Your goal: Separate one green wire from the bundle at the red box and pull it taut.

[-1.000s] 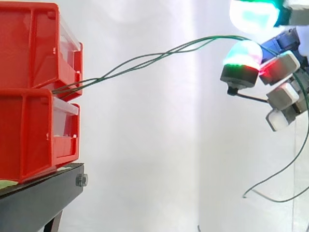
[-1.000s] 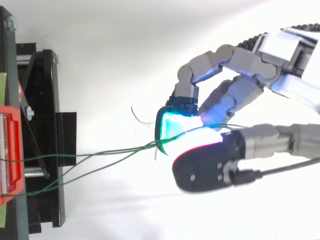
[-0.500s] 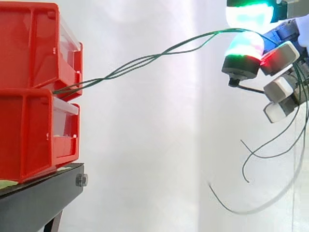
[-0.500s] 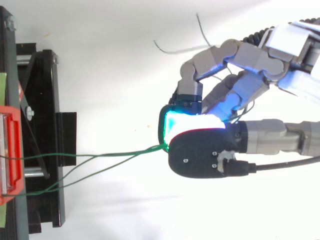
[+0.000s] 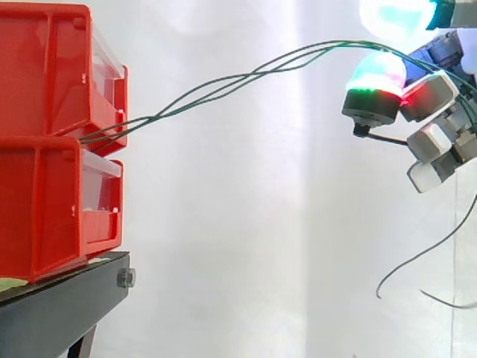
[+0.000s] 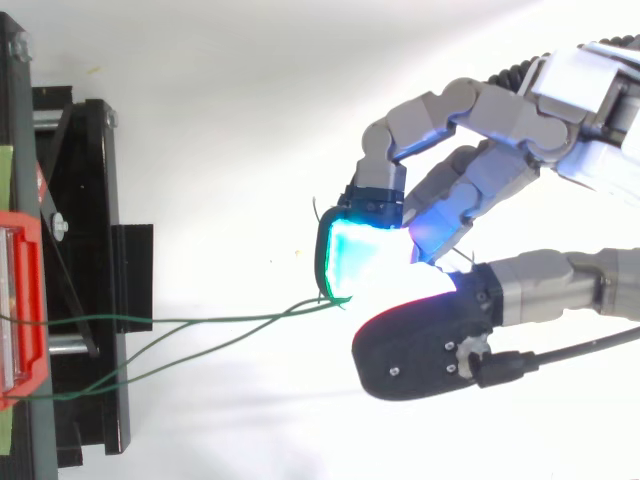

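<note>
Two stacked red bins (image 5: 48,142) stand on the black stand (image 5: 59,306) at the left. Green wires (image 5: 223,84) leave the gap between the bins and rise, loosely twined, to my hand (image 5: 376,97) at the upper right. From above, the wires (image 6: 200,321) run from the red box (image 6: 20,330) as three strands that meet at my hand (image 6: 430,345). There they are pinched between a cyan-glowing fingertip (image 6: 355,255) and the thumb. The strands still sag a little. Their loose ends (image 5: 417,253) hang below the hand.
A white curtain backs the scene. The black stand (image 6: 70,250) reaches out from the left edge under the wires. Open space lies between the bins and my hand.
The hand has stayed shut on the wires and shifted slightly. The wires' span arches a little higher, and the loose ends below the hand have swung about.
</note>
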Tool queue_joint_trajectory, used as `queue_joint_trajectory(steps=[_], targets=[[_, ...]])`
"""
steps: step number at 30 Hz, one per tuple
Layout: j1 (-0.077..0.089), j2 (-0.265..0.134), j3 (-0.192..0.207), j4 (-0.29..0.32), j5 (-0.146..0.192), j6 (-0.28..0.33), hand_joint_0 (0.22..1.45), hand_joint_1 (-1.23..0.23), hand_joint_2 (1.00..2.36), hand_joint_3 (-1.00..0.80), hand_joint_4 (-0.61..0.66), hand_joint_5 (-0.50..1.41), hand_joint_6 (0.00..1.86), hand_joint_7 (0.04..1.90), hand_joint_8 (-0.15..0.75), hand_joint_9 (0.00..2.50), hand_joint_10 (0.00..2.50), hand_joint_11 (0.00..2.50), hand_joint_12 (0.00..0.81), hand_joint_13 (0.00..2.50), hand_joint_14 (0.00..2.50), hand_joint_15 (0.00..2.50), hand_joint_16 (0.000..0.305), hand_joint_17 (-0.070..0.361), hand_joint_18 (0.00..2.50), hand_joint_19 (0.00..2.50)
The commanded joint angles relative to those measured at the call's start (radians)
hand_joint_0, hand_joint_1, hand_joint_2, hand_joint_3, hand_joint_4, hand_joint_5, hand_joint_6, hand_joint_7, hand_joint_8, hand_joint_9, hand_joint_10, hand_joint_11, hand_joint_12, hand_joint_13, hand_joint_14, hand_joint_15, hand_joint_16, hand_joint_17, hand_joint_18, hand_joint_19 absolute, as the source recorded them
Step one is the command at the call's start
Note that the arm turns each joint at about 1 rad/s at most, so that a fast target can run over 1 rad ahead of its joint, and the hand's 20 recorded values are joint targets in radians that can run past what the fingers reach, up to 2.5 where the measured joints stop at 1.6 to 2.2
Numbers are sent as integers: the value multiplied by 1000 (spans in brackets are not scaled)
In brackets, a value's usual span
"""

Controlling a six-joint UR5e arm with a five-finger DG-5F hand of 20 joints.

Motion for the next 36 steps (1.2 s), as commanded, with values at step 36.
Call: queue_joint_trajectory(steps=[36], targets=[[-6,0,-1,-6,-1,0,641,-849,1000,-500,135,-187,915,1006,264,1083,23,1140,375,857,29,766,53,120,687,615]])
